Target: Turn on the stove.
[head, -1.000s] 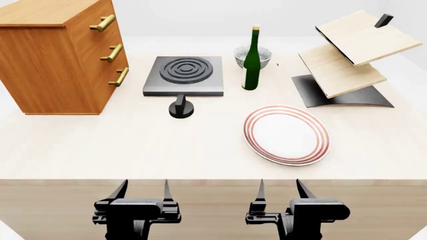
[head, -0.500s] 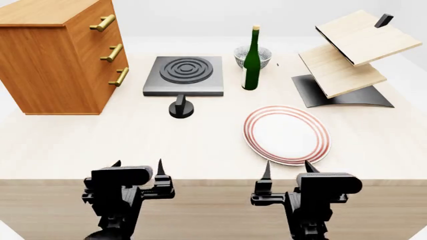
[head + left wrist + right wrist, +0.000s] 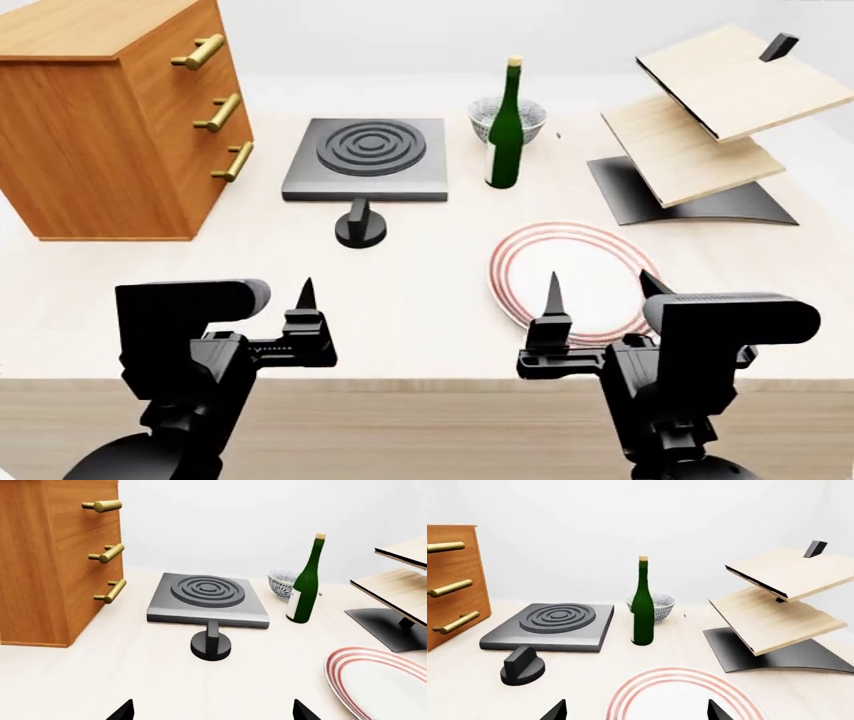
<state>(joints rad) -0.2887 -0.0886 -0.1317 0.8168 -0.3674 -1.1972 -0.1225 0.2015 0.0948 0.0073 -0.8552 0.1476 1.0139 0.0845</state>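
Observation:
The stove (image 3: 364, 158) is a dark grey slab with a ringed burner, at the table's middle back. Its black round knob (image 3: 360, 228) stands just in front of it. Both also show in the left wrist view, stove (image 3: 208, 600) and knob (image 3: 211, 645), and in the right wrist view, stove (image 3: 550, 626) and knob (image 3: 522, 666). My left gripper (image 3: 278, 298) is open and empty over the table's front, well short of the knob (image 3: 213, 712). My right gripper (image 3: 601, 292) is open and empty above the plate's near edge (image 3: 636, 711).
A wooden drawer cabinet (image 3: 107, 110) stands left of the stove. A green bottle (image 3: 503, 125) and a patterned bowl (image 3: 527, 117) stand to its right. A red-ringed plate (image 3: 587, 250) lies front right. A black stand with slanted wooden boards (image 3: 701, 130) is at the far right.
Both grippers have risen and moved forward from below the table's front edge to over the tabletop. Nothing on the table has moved.

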